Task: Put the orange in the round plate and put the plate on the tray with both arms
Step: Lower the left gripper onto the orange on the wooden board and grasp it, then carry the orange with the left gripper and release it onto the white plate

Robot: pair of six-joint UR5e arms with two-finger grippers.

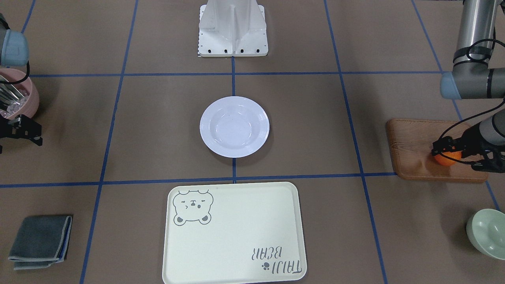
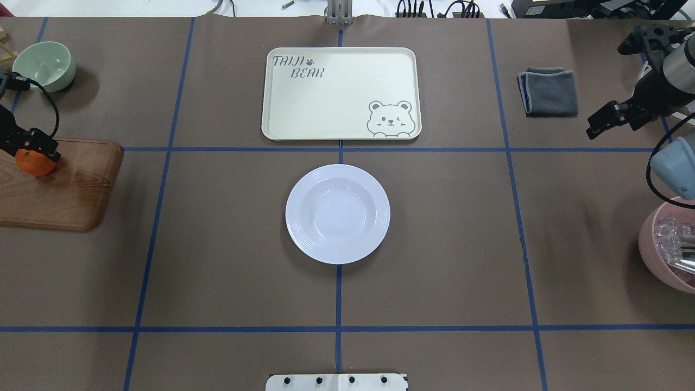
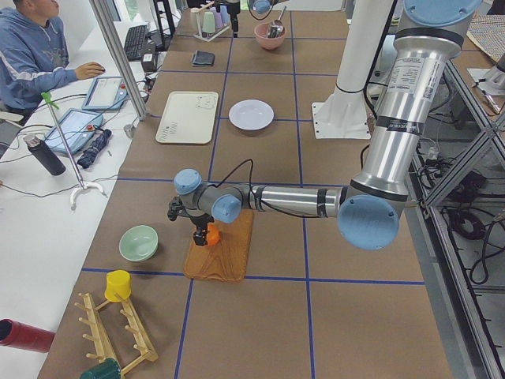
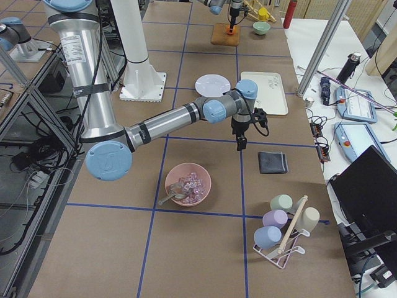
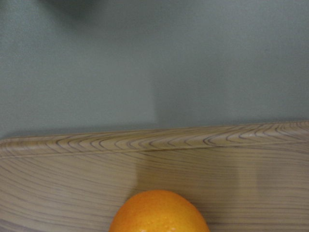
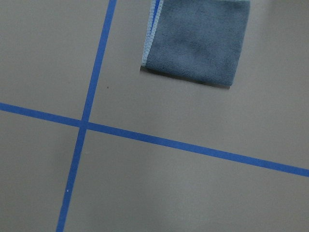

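The orange (image 1: 447, 159) (image 2: 32, 164) sits about midway along a brown wooden board (image 1: 414, 150) at the table's left end. My left gripper (image 1: 448, 153) (image 2: 33, 155) reaches down over it, its black fingers still wide open, just starting to close on the orange. The left wrist view shows the orange (image 5: 159, 212) against the board's grain. The white round plate (image 1: 234, 127) (image 2: 337, 213) lies bare at the table's centre. Beyond it lies the cream tray (image 1: 236, 236) (image 2: 342, 92) with its bear drawing. My right gripper (image 1: 27, 130) (image 2: 602, 122) hangs open over bare table at the right end.
A pale-green bowl (image 2: 43, 65) stands beyond the board. A pink bowl (image 2: 668, 250) with clear pieces sits under the right arm's elbow. A folded grey cloth (image 2: 548, 90) (image 6: 198, 38) lies just beyond the right gripper. The white robot base (image 1: 232, 29) stands behind the plate.
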